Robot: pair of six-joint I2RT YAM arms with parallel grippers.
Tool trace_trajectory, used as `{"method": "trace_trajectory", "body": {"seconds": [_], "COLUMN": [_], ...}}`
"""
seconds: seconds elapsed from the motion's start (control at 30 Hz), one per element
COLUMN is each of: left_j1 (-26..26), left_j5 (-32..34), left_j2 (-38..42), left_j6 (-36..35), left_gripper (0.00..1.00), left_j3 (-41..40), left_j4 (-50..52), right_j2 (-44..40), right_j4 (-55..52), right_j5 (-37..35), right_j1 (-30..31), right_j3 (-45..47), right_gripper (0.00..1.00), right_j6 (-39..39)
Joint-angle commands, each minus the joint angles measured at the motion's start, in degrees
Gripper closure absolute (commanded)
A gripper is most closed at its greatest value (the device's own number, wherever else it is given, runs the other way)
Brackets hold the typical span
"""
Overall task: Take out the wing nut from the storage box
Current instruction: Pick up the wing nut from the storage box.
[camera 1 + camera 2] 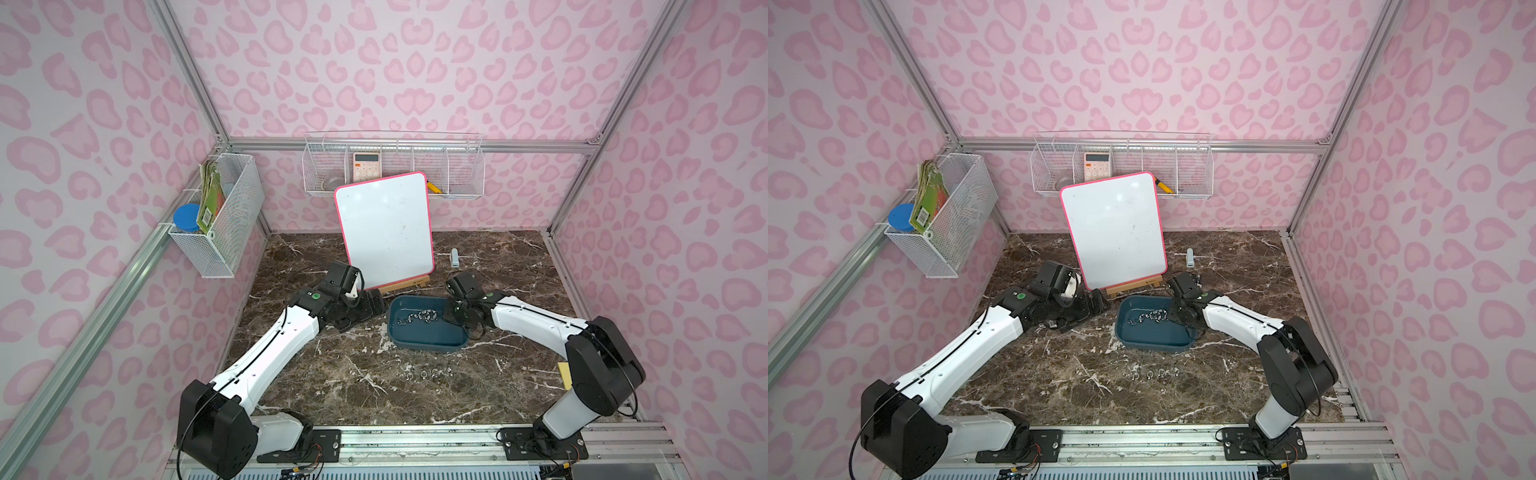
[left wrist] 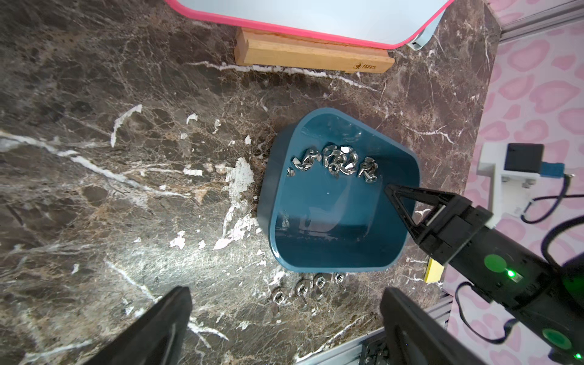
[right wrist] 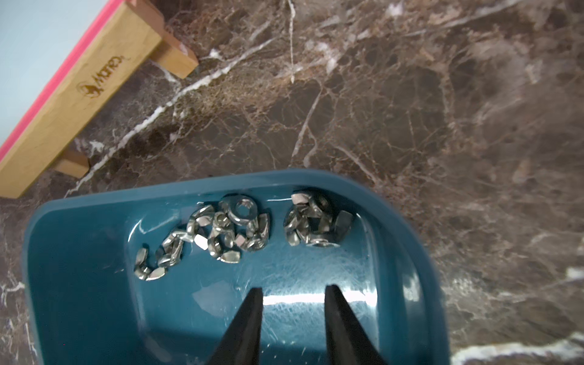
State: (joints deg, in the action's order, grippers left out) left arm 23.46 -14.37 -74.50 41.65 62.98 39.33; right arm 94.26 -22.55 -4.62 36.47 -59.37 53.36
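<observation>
**Item: storage box**. A shallow teal-blue tub on the marble tabletop, just in front of the wooden stand that carries the pink-framed whiteboard.

**Contents: wing nuts in the box**. Two loose steel heaps lie against the far wall. The smaller heap is nearest the fingertips.

**Removed: wing nuts on the table**. About four sit in a row outside the box's near wall.

**Right gripper**. It is inside the box above the bare floor, just short of the heaps. The jaws are narrowly parted and nothing is between them.

**Left gripper**. It is beside the box, over the marble, with jaws spread wide and empty.

**Status:** Partly done, by appearance. Many nuts are left in the box, and the next one has yet to be grasped, lifted and set down.
</observation>
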Motion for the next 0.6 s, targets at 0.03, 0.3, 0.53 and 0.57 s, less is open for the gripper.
{"method": "trace_trajectory", "body": {"seconds": [0.03, 0.3, 0.53, 0.57], "left_j1": [-1.7, -4.6, -5.6, -5.6], "left_j5": [-1.8, -5.1, -6.9, -7.0], "left_j2": [0.6, 2.1, 2.6, 2.6], "left_j6": [-3.9, -6.0, -7.0, -7.0], "left_gripper": [0.02, 0.02, 0.02, 0.02], "left_j3": [1.2, 0.9, 0.9, 0.9], "left_j4": [0.6, 1.0, 1.3, 1.2], "right_j2": [1.9, 4.8, 6.9, 7.5], "right_j4": [-2.7, -3.6, -4.8, -5.2], "right_j5": [-3.0, -4.5, -7.3, -7.2], "right_j1": [0.5, 1.1, 1.0, 0.8], "right_j3": [-1.5, -2.1, -3.6, -4.1], "right_gripper": [0.65, 0.69, 0.68, 0.67], "right_j6": [5.5, 11.3, 15.4, 15.3]}}
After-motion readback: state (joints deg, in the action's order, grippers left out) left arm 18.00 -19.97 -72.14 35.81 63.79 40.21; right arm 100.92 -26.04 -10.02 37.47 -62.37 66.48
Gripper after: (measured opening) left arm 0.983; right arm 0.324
